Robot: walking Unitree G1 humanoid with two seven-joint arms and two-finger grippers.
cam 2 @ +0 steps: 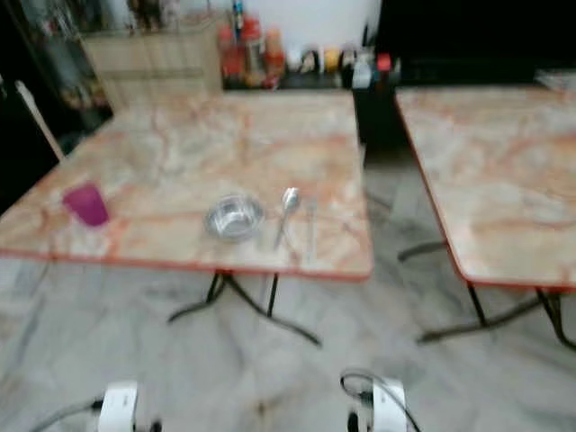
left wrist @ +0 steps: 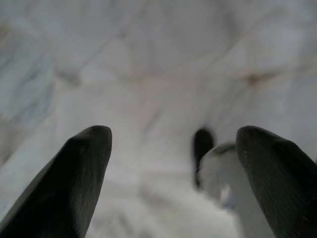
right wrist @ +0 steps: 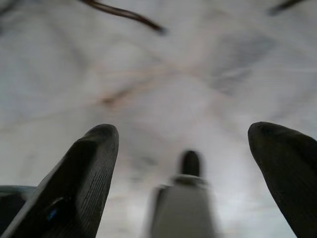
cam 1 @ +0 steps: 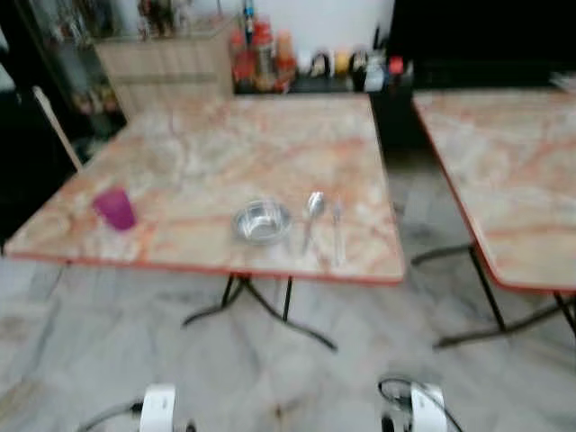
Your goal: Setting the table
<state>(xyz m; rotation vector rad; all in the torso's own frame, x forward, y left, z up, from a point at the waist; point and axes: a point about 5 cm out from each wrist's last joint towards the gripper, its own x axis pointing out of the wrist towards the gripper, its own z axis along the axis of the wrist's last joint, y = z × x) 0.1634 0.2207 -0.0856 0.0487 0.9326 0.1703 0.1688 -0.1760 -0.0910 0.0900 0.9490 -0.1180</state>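
Cutlery's down: steel bowl [cam 1: 262,220], metal spoon [cam 1: 312,211] and fork [cam 1: 337,229] grouped, magenta plastic cup [cam 1: 114,209] well apart; both grippers hang open, empty.

A cream counter [cam 1: 225,144] veined in salmon-orange, rimmed in red-orange on black legs, carries a magenta cup [cam 1: 114,209], a shiny silver bowl [cam 1: 262,220] and a silver spoon [cam 1: 312,212]. A second counter [cam 1: 504,171] wears the same marbling. The floor [cam 1: 108,342] is grey-white marble with faint tan streaks; each pincer's fingers [left wrist: 69,183] are black.
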